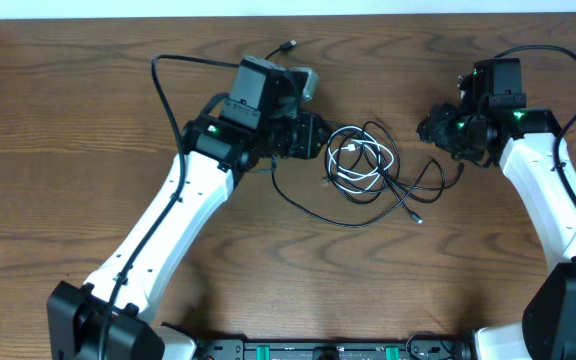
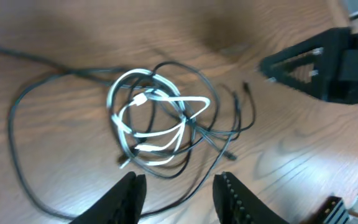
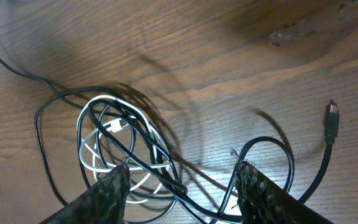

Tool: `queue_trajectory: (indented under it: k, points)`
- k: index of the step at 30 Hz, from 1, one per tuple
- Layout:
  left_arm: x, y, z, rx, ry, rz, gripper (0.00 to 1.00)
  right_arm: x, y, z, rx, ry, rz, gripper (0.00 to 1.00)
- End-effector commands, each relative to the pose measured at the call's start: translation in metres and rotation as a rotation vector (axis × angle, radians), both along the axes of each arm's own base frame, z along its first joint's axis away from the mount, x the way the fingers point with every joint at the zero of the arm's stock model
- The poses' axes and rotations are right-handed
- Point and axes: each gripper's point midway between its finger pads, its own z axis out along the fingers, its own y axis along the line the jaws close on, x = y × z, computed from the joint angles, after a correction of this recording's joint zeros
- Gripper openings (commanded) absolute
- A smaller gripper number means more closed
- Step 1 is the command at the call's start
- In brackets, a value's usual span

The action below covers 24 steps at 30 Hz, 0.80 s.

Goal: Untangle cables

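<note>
Nearest: left fingers (image 2: 126,200), parted and empty, poised just beside the tangle. On the tangle's far side, right fingers (image 3: 114,196) stood wide, black strands crossing beneath them, none visibly clamped. Item: cables (image 1: 361,160), black plus one white cable (image 2: 191,101), knotted on table (image 1: 268,280). Risk: closing on several strands together would likely tighten the knot.
</note>
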Motion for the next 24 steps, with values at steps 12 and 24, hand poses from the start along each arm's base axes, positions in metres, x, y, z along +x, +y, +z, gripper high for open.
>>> queue_trajectory:
  k: [12, 24]
  points:
    - [0.003, -0.059, -0.086, 0.039, 0.198, 0.125, 0.45, -0.003, -0.005, -0.004, -0.036, 0.006, 0.031, 0.56]
    - [0.009, -0.084, -0.095, 0.041, 0.139, 0.185, 0.62, -0.005, -0.007, -0.007, -0.051, 0.016, 0.031, 0.58]
